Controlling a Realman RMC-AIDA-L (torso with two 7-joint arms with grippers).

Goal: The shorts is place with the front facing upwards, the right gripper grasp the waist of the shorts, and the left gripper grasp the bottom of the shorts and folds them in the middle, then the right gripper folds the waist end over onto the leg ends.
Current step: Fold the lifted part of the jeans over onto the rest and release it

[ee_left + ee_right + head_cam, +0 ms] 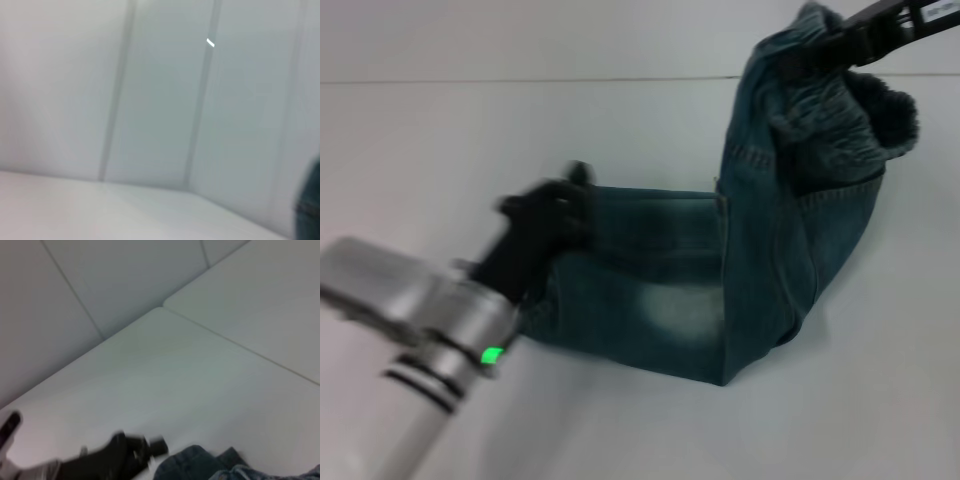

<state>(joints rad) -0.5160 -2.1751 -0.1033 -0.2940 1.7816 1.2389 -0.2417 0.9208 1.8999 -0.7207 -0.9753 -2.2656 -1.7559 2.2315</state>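
On the white worktop (410, 150) the shorts (720, 290) lie with their leg ends flat, and the left claw (565, 215) moves above them, shut and empty. The right claw (855, 40) is pinched on the gathered waistband, holding that end lifted above the legs.

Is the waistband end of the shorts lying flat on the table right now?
No. The right gripper holds the waist of the shorts lifted above the table.
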